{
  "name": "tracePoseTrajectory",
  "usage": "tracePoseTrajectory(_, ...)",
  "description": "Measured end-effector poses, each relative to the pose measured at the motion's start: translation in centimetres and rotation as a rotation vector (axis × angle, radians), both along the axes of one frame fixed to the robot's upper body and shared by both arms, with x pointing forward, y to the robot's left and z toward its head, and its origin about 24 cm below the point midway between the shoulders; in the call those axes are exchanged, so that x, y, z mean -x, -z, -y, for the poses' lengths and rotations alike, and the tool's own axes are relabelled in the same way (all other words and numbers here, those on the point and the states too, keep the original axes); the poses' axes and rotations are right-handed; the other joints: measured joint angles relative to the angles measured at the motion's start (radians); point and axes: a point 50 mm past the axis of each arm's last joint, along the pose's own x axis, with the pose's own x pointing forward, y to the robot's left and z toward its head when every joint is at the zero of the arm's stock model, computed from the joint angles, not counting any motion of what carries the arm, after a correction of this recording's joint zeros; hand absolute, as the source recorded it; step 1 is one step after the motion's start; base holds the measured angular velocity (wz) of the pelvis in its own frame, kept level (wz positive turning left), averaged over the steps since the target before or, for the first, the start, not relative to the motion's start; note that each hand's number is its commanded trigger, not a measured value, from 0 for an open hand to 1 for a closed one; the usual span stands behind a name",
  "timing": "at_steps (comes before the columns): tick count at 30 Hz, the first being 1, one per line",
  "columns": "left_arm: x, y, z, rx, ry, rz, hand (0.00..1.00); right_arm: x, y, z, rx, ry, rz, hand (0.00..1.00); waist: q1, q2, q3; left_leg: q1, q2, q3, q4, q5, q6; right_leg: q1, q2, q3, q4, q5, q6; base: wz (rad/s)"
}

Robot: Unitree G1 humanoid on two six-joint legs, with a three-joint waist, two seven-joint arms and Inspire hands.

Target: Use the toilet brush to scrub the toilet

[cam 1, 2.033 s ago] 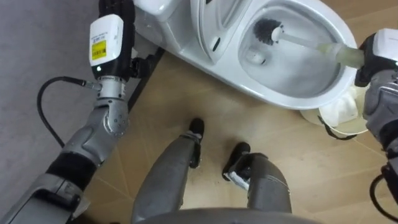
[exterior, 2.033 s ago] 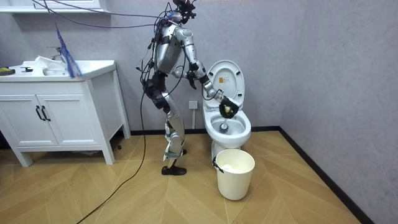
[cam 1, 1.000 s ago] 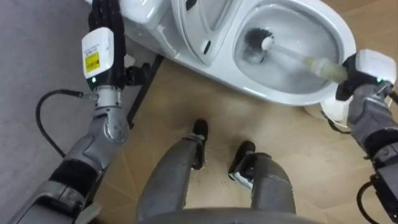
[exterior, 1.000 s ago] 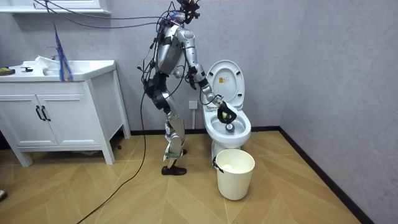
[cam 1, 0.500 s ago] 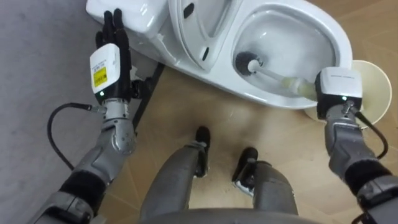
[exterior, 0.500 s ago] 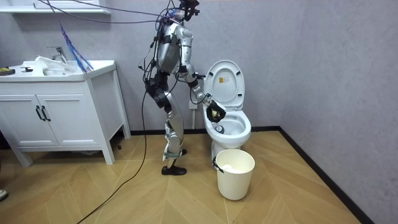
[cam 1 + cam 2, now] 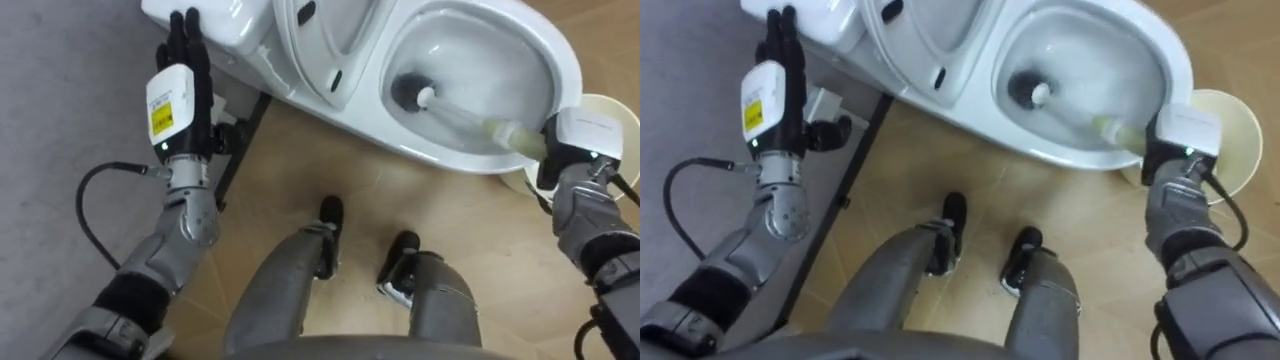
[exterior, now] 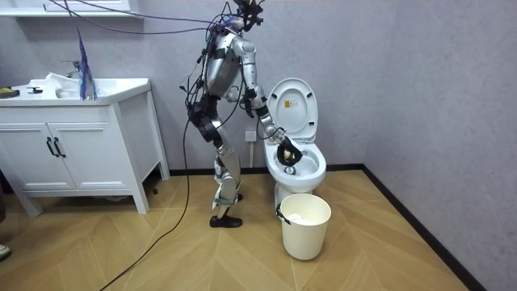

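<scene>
The white toilet lies at the top of the left eye view, its seat and lid raised. A toilet brush has its dark head low in the bowl, on the side toward the seat hinge. Its pale handle slants across the bowl to my right hand, which is shut on it at the bowl's near right rim. My left hand reaches up beside the tank, fingers straight, tips at its edge. In the room view I stand beside the toilet, right hand over the bowl.
A cream waste bin stands on the wood floor just right of the bowl, close behind my right hand; the room view shows the bin in front of the toilet. A white vanity cabinet is at the room view's left.
The brush head has swept from the bowl's far side down to its bottom. My right hand drew back toward the near rim, then moved slightly right. The left hand stays by the tank.
</scene>
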Motion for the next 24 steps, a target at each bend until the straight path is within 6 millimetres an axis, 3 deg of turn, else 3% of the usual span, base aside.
tracePoseTrajectory(3,-0.5,-0.5,0.1,-0.005,0.02,0.014,0.0,-0.8,-0.6,-0.5,0.058,-0.061,0.007,1.0,0.014,-0.01,0.0042,-0.008,0.002,0.004,0.013,0.0,0.0,-0.005,0.0,0.0,0.005,-0.002,-0.001,0.01)
tracePoseTrajectory(7,-0.3,-0.3,0.0,-0.013,0.026,0.002,0.0,-0.3,0.1,-2.3,0.095,-0.148,-0.029,1.0,0.013,-0.013,0.0024,-0.003,0.011,0.005,0.02,0.0,0.0,0.015,0.015,-0.004,-0.017,0.005,0.0,-0.01)
tracePoseTrajectory(8,-0.3,-0.3,0.0,-0.02,0.028,0.004,0.0,0.0,0.4,-2.6,0.101,-0.16,-0.037,1.0,0.012,-0.013,0.0006,-0.001,0.013,0.004,0.02,0.0,0.0,0.021,0.021,-0.003,-0.025,0.008,0.001,0.0)
tracePoseTrajectory(9,0.0,-0.1,-0.1,-0.023,0.024,-0.007,0.0,0.9,1.0,-3.2,0.097,-0.18,-0.051,1.0,0.01,-0.012,-0.0049,0.0,0.016,0.004,0.02,-0.001,0.0,0.032,0.031,-0.006,-0.044,0.014,0.001,-0.05)
tracePoseTrajectory(10,0.1,0.1,-0.2,-0.022,0.02,-0.013,0.0,1.7,1.5,-3.7,0.087,-0.191,-0.062,1.0,0.007,-0.009,-0.016,0.001,0.028,0.003,0.021,-0.003,0.0,0.041,0.043,-0.007,-0.063,0.023,0.001,-0.09)
tracePoseTrajectory(12,0.6,0.5,-0.4,-0.016,0.01,-0.031,0.0,3.0,2.1,-4.4,0.064,-0.199,-0.081,1.0,-0.001,-0.002,-0.0218,0.016,0.029,0.003,0.018,-0.004,0.0,0.066,0.052,-0.011,-0.089,0.036,0.001,-0.09)
tracePoseTrajectory(13,1.0,0.8,-0.5,-0.009,0.002,-0.04,0.0,3.7,2.2,-4.9,0.045,-0.209,-0.083,1.0,-0.01,0.001,-0.0301,0.025,0.029,0.003,0.013,-0.005,-0.001,0.075,0.055,-0.011,-0.096,0.036,0.002,-0.04)
tracePoseTrajectory(16,1.6,1.3,-0.7,-0.01,-0.01,-0.055,0.0,4.9,2.7,-6.0,0.004,-0.209,-0.104,1.0,-0.017,0.0,-0.0337,0.054,0.044,0.011,-0.011,-0.01,-0.003,0.093,0.064,-0.005,-0.111,0.045,-0.003,-0.12)
tracePoseTrajectory(24,3.4,2.9,-1.0,-0.014,-0.03,-0.136,0.0,5.8,3.6,-6.4,-0.028,-0.195,-0.185,1.0,-0.04,0.002,-0.0398,0.111,0.057,0.015,-0.016,-0.017,-0.014,0.158,0.082,-0.009,-0.142,0.051,-0.013,-0.05)
